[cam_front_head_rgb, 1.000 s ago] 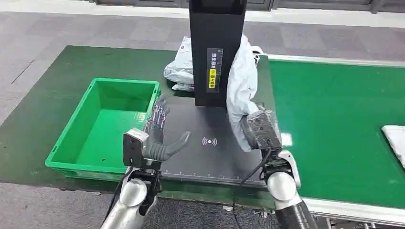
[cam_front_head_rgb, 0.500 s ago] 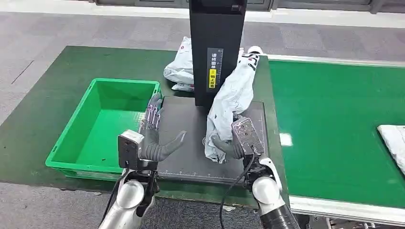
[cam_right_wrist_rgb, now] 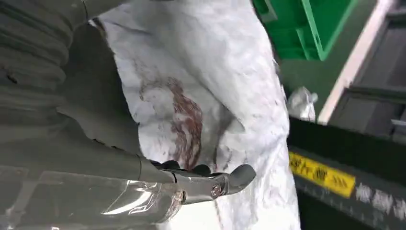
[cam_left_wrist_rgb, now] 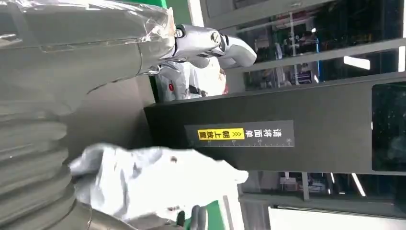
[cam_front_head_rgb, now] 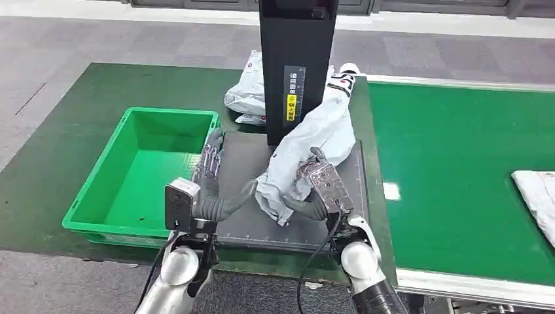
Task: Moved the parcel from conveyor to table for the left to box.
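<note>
- My right hand [cam_front_head_rgb: 319,190] grips the parcel [cam_front_head_rgb: 307,147], a crumpled grey-white bag, with my fingers [cam_right_wrist_rgb: 191,168] wrapped round its near end; the right wrist view shows reddish print on the bag's skin.
- The parcel lies slanting over the black pad [cam_front_head_rgb: 249,163]: its near end hangs at my hand, and its far end leans against the right side of the black tower [cam_front_head_rgb: 298,65].
- Whether the parcel's middle touches the pad I cannot tell.
- My left hand [cam_front_head_rgb: 213,186] holds nothing; its fingers are spread and pointing away from me, thumb out toward the parcel, hovering over the pad's left edge just beside the bin [cam_front_head_rgb: 141,173].
- The thumb tip is near the parcel's lower end but apart from it.
- The green bin stands on the dark green table [cam_front_head_rgb: 59,131], left of the pad.
- A second bag [cam_front_head_rgb: 245,91] lies behind the tower.
- Another parcel [cam_front_head_rgb: 537,193] lies on the bright green conveyor [cam_front_head_rgb: 451,150] at my far right.
</note>
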Robot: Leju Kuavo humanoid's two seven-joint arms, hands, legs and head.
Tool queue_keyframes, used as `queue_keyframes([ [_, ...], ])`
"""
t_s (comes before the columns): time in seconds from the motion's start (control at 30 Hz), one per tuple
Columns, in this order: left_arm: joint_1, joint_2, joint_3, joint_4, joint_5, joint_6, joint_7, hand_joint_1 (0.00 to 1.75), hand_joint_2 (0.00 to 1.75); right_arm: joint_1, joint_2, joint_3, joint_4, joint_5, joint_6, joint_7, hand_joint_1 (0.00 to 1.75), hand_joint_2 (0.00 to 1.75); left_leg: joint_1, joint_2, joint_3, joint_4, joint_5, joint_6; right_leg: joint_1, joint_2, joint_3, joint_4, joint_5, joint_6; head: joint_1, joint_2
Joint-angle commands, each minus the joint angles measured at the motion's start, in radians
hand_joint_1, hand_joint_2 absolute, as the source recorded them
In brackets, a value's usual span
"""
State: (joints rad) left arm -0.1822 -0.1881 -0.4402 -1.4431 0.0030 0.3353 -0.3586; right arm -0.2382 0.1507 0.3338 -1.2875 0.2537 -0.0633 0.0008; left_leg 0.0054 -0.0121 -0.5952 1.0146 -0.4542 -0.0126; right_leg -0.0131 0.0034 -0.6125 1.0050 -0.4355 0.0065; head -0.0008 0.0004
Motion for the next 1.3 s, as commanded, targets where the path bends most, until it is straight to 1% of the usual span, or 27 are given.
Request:
queue_keyframes([
  [0.03, -0.058, 0.018, 0.020, 0.091, -0.006, -0.021, 0.008, 0.00, 1.75, -0.060, -0.027, 0.082, 0.066, 0.020, 0.110, -0.015, 0.00, 1.75, 0.000, 0.001, 0.002, -0.001, 0.000, 0.000, 0.001, 0.000, 0.002, -0.001, 0.000, 0.000, 0.000, 0.000],
  [0.07, -0.060, 0.019, 0.019, 0.094, -0.007, -0.024, 0.007, 0.00, 1.75, -0.042, -0.041, 0.087, 0.016, -0.041, 0.174, -0.081, 0.00, 1.75, 0.000, 0.002, 0.004, -0.002, 0.000, 0.000, 0.001, 0.000, 0.004, -0.002, 0.000, -0.001, 0.000, 0.000],
  [0.1, -0.062, 0.019, 0.019, 0.100, -0.007, -0.027, 0.006, 0.00, 1.75, -0.034, -0.050, 0.087, -0.009, -0.083, 0.214, -0.115, 0.00, 1.75, 0.000, 0.001, 0.002, -0.001, 0.000, 0.000, 0.000, 0.000, 0.002, -0.001, 0.000, 0.000, 0.000, 0.000],
  [0.13, -0.064, 0.019, 0.019, 0.103, -0.007, -0.028, 0.006, 0.00, 1.75, -0.028, -0.055, 0.087, -0.023, -0.086, 0.217, -0.114, 0.00, 1.75, 0.000, 0.002, 0.004, -0.002, 0.000, 0.000, 0.001, 0.001, 0.003, -0.002, 0.000, -0.001, 0.000, 0.000],
  [0.27, -0.064, 0.019, 0.022, 0.105, -0.005, -0.028, 0.000, 0.00, 1.75, -0.022, -0.064, 0.091, -0.043, -0.096, 0.230, -0.127, 0.00, 1.75, 0.000, 0.000, 0.002, -0.001, 0.000, 0.000, 0.000, -0.001, 0.002, -0.001, 0.000, 0.000, 0.000, 0.000],
  [0.3, -0.062, 0.020, 0.025, 0.105, -0.002, -0.027, -0.003, 0.00, 1.75, -0.022, -0.069, 0.094, -0.055, -0.095, 0.232, -0.129, 0.00, 1.75, 0.001, 0.000, 0.004, -0.002, 0.000, 0.000, 0.001, -0.001, 0.004, -0.003, 0.000, 0.000, 0.000, 0.000],
  [0.37, -0.061, 0.022, 0.029, 0.106, 0.000, -0.028, -0.007, 0.00, 1.75, -0.019, -0.079, 0.102, -0.080, -0.103, 0.251, -0.139, 0.00, 1.75, 0.000, 0.000, 0.002, -0.001, 0.000, 0.000, 0.001, 0.000, 0.002, -0.001, 0.000, 0.000, 0.000, 0.000],
  [0.43, -0.063, 0.021, 0.029, 0.112, 0.001, -0.031, -0.008, 0.00, 1.75, -0.011, -0.090, 0.107, -0.103, -0.115, 0.272, -0.150, 0.00, 1.75, 0.000, 0.001, 0.004, -0.002, 0.000, 0.000, 0.000, 0.000, 0.004, -0.002, 0.000, 0.000, 0.000, 0.000],
  [0.57, -0.070, 0.022, 0.027, 0.124, 0.004, -0.034, -0.011, 0.00, 1.75, -0.003, -0.101, 0.116, -0.130, -0.105, 0.271, -0.156, 0.00, 1.75, 0.000, 0.000, 0.003, -0.001, 0.000, 0.000, 0.000, -0.001, 0.002, -0.002, 0.000, 0.000, 0.000, 0.000],
  [0.63, -0.068, 0.020, 0.030, 0.124, 0.004, -0.034, -0.012, 0.00, 1.75, -0.005, -0.096, 0.116, -0.143, -0.085, 0.244, -0.161, 0.00, 1.75, 0.000, 0.000, 0.003, -0.001, 0.000, 0.000, 0.000, -0.001, 0.002, -0.002, 0.000, -0.001, 0.000, 0.000],
  [0.7, -0.064, 0.017, 0.036, 0.123, -0.005, -0.022, -0.008, 0.00, 1.75, -0.001, -0.085, 0.103, -0.162, -0.035, 0.162, -0.148, 0.00, 1.75, 0.000, 0.001, 0.003, -0.001, 0.000, 0.000, 0.000, 0.000, 0.002, -0.001, 0.000, 0.000, 0.000, 0.000],
  [0.73, -0.061, 0.018, 0.036, 0.122, -0.005, -0.022, -0.008, 0.00, 1.75, -0.001, -0.084, 0.103, -0.169, -0.034, 0.161, -0.147, 0.00, 1.75, 0.000, 0.001, 0.002, -0.001, 0.000, 0.000, 0.000, 0.000, 0.001, -0.001, 0.000, 0.000, 0.000, 0.000],
  [0.77, -0.058, 0.019, 0.035, 0.124, -0.018, -0.016, 0.001, 0.00, 1.75, 0.007, -0.070, 0.085, -0.192, 0.006, 0.088, -0.133, 0.00, 1.75, 0.000, 0.002, 0.003, -0.001, 0.000, 0.000, 0.000, 0.001, 0.002, -0.002, 0.000, -0.001, 0.000, 0.000],
  [0.8, -0.059, 0.022, 0.029, 0.132, -0.033, -0.016, 0.016, 0.00, 1.75, 0.018, -0.061, 0.067, -0.214, 0.019, 0.039, -0.135, 0.00, 1.75, 0.000, 0.002, 0.005, -0.002, 0.000, 0.000, 0.001, 0.000, 0.004, -0.003, 0.000, -0.001, 0.000, 0.000],
  [0.97, -0.060, 0.020, 0.026, 0.146, -0.043, -0.014, 0.024, 0.00, 1.75, 0.032, -0.061, 0.053, -0.244, 0.023, 0.007, -0.136, 0.00, 1.75, 0.000, 0.000, 0.003, -0.001, 0.000, 0.000, 0.000, -0.001, 0.002, -0.002, 0.000, 0.000, 0.000, 0.000],
  [1.03, -0.061, 0.017, 0.020, 0.159, -0.081, 0.004, 0.043, 0.00, 1.75, 0.069, -0.033, 0.001, -0.289, 0.039, -0.153, -0.179, 0.00, 1.75, 0.000, 0.001, 0.003, -0.001, 0.000, 0.000, 0.000, 0.001, 0.002, -0.002, 0.000, 0.000, 0.000, 0.000],
  [1.07, -0.060, 0.015, 0.017, 0.163, -0.089, 0.003, 0.047, 0.00, 1.75, 0.082, -0.033, -0.011, -0.305, 0.034, -0.196, -0.193, 0.00, 1.75, 0.001, 0.001, 0.005, -0.002, -0.001, 0.000, 0.001, -0.001, 0.005, -0.003, 0.000, -0.001, 0.000, 0.000],
  [1.1, -0.060, 0.013, 0.017, 0.165, -0.090, 0.002, 0.047, 0.00, 1.75, 0.086, -0.041, -0.009, -0.312, 0.032, -0.199, -0.194, 0.00, 1.75, 0.000, 0.000, 0.002, -0.001, 0.000, 0.000, 0.000, -0.001, 0.002, -0.001, 0.000, -0.001, 0.000, 0.000],
  [1.13, -0.059, 0.012, 0.016, 0.167, -0.090, 0.002, 0.047, 0.00, 1.75, 0.090, -0.046, -0.008, -0.319, 0.030, -0.202, -0.194, 0.00, 1.75, 0.000, 0.001, 0.006, -0.003, 0.000, 0.000, 0.001, -0.001, 0.006, -0.004, 0.000, -0.001, 0.000, 0.000],
  [1.17, -0.059, 0.012, 0.016, 0.167, -0.090, 0.002, 0.047, 0.00, 1.75, 0.090, -0.046, -0.008, -0.319, 0.030, -0.202, -0.194, 0.00, 1.75, 0.000, -0.002, 0.003, -0.002, 0.000, 0.000, 0.000, -0.003, 0.003, -0.002, -0.001, -0.001, 0.000, 0.000],
  [1.23, -0.059, 0.012, 0.016, 0.167, -0.090, 0.002, 0.047, 0.00, 1.75, 0.090, -0.046, -0.008, -0.319, 0.030, -0.202, -0.194, 0.00, 1.75, 0.000, -0.001, 0.005, -0.003, 0.000, 0.000, 0.000, -0.002, 0.005, -0.004, -0.001, -0.001, 0.000, 0.000],
  [1.27, -0.059, 0.012, 0.016, 0.167, -0.090, 0.002, 0.047, 0.00, 1.75, 0.090, -0.046, -0.008, -0.319, 0.030, -0.202, -0.194, 0.00, 1.75, 0.000, 0.000, 0.003, -0.001, 0.000, 0.000, 0.000, 0.000, 0.002, -0.002, 0.000, 0.000, 0.000, 0.000],
  [1.3, -0.060, 0.015, 0.010, 0.170, -0.110, 0.003, 0.058, 0.00, 1.75, 0.102, -0.019, -0.038, -0.328, 0.011, -0.284, -0.228, 0.00, 1.75, 0.000, 0.000, 0.003, -0.002, 0.000, 0.000, 0.000, -0.001, 0.003, -0.002, 0.000, 0.000, 0.000, 0.000],
])
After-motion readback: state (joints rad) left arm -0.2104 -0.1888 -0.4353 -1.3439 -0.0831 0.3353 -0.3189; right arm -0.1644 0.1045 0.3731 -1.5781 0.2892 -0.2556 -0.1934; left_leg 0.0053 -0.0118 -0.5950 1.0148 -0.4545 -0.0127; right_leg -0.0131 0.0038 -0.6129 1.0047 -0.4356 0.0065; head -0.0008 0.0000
